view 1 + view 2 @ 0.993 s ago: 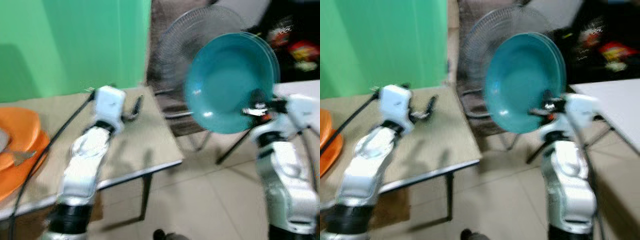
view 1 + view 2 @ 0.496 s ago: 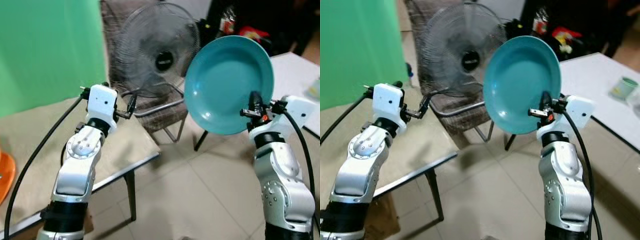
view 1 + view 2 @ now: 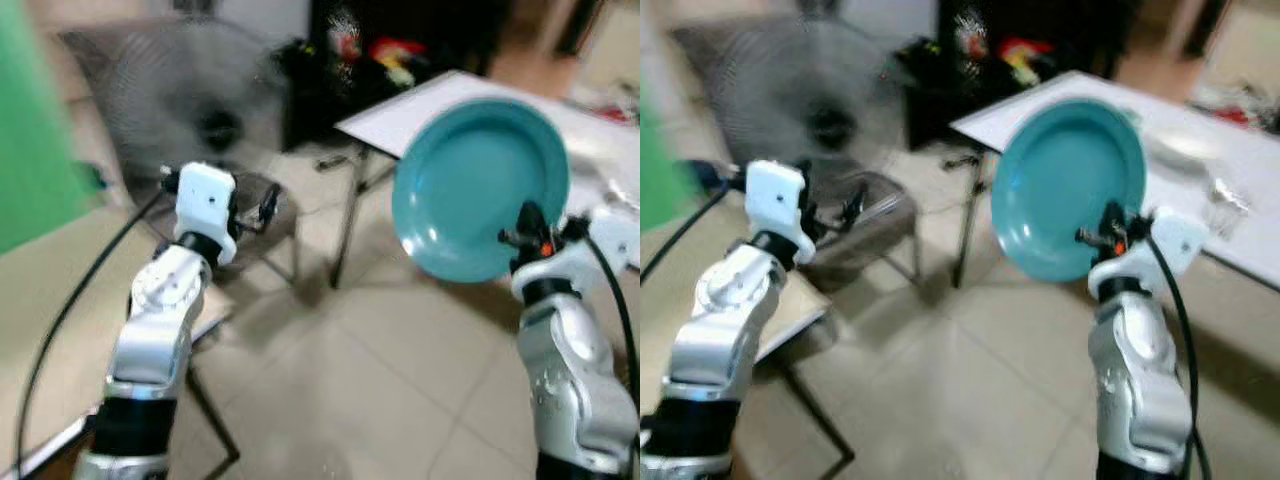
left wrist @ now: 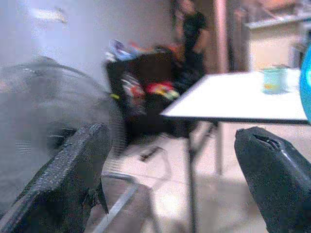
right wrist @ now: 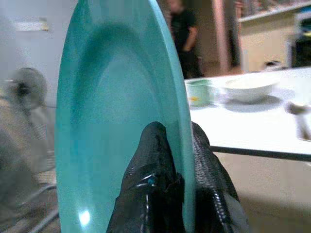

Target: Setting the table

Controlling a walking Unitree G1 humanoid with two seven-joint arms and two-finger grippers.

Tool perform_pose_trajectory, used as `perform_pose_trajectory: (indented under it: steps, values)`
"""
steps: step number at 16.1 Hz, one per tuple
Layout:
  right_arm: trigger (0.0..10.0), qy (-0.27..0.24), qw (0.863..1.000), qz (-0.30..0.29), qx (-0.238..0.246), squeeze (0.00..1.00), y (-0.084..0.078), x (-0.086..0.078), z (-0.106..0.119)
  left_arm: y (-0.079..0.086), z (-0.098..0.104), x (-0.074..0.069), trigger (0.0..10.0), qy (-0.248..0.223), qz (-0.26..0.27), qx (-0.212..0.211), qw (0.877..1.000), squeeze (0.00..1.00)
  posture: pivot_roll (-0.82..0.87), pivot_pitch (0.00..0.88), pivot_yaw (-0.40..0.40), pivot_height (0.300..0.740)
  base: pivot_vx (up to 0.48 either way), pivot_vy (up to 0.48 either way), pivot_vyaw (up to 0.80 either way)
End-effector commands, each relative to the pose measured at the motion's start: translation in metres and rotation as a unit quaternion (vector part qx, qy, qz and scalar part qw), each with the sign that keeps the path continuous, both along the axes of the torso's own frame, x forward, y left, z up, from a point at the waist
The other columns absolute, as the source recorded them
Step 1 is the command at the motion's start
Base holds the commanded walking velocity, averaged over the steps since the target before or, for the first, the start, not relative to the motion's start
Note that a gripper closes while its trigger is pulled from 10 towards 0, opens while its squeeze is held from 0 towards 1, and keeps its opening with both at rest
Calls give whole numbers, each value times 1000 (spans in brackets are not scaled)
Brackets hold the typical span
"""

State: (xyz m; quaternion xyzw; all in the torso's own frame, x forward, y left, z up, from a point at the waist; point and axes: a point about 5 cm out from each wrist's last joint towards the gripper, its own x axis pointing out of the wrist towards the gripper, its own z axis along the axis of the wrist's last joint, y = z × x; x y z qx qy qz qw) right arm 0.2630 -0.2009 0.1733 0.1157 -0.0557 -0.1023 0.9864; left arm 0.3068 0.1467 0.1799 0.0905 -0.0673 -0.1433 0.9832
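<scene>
Far left there's a strip of green wall [image 3: 25, 150] and the corner of a tan wooden bench [image 3: 60, 320]. The left claw [image 3: 262, 208] is held up above that bench's edge with nothing in it; in the left wrist view its two black fingers [image 4: 68, 179] stand wide apart. Behind it sits a big grey pedestal fan [image 3: 165, 100] (pretty blurry, the whole head view is smeared). The floor is pale beige tile [image 3: 380, 380].

Moving right, a white rectangular bench [image 3: 1200, 170] on thin dark legs stands in front of a dark shelf with red clutter [image 3: 385, 55]. On that white bench the right wrist view shows a small pale green cup [image 5: 199, 91] and a white bowl [image 5: 248, 87] beside it.

The round teal plate [image 3: 480, 185] is up in the air on edge, hollow face toward the camera, with the right claw [image 5: 172, 145] clamped on its lower rim, one finger on each face. A person in dark clothes [image 5: 183, 39] stands far back.
</scene>
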Motion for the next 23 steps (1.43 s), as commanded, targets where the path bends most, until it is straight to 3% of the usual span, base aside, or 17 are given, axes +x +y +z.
perform_pose_trajectory:
  steps: [1,10,19,23]
  values:
    - [10000,2,1000,7,1,0,2,1,2,-1,2,2,10000,0,0,1,1000,0,56,0,-24,740,394,0,-800]
    - [10000,39,996,72,31,0,14,11,-8,8,-10,-2,10000,17,17,4,1000,0,62,0,-47,740,430,0,0]
    - [10000,54,994,80,51,0,15,17,-15,6,-11,-6,10000,14,5,15,1000,0,83,0,-71,740,421,0,0]
    - [10000,62,993,85,62,0,16,16,-17,5,-12,-7,10000,15,-1,16,1000,0,82,0,-68,740,416,0,-800]
